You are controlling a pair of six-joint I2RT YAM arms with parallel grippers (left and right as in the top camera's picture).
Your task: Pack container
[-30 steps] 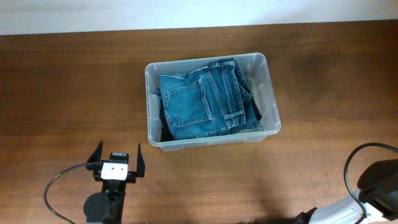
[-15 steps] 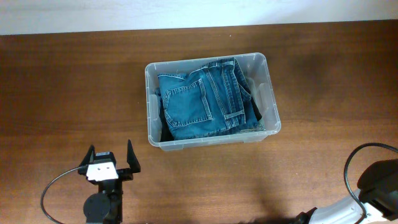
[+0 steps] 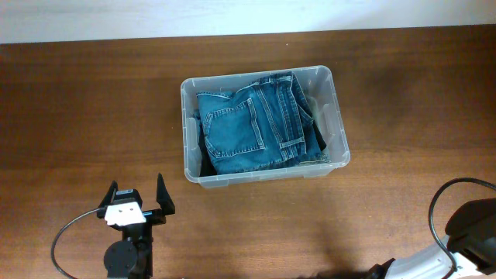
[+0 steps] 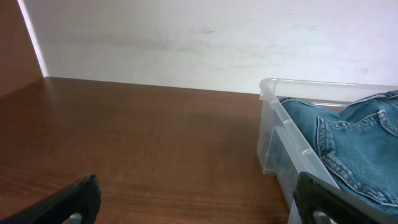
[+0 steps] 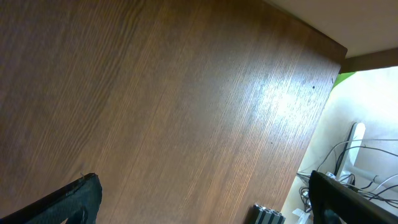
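Observation:
The clear plastic container (image 3: 188, 159) stands in the middle of the table with folded blue jeans (image 3: 252, 124) inside, over something dark. In the left wrist view its far left corner (image 4: 273, 134) and the jeans (image 4: 357, 146) show at the right. My left gripper (image 3: 136, 196) is open and empty, at the table's front left, apart from the container; its fingertips frame bare wood in the left wrist view (image 4: 199, 202). My right gripper (image 5: 205, 202) is open and empty over bare wood near the table's edge. In the overhead view only the right arm's base (image 3: 473, 229) shows at the bottom right.
The brown wooden table (image 3: 93, 116) meets a white wall (image 4: 186, 43) at the back. A black cable (image 3: 66, 232) loops by the left arm. Past the table's edge in the right wrist view are cables (image 5: 367, 168) and a black aluminium rail (image 5: 268, 215).
My left gripper moved a little left a second ago, then held still. The container and jeans have not moved.

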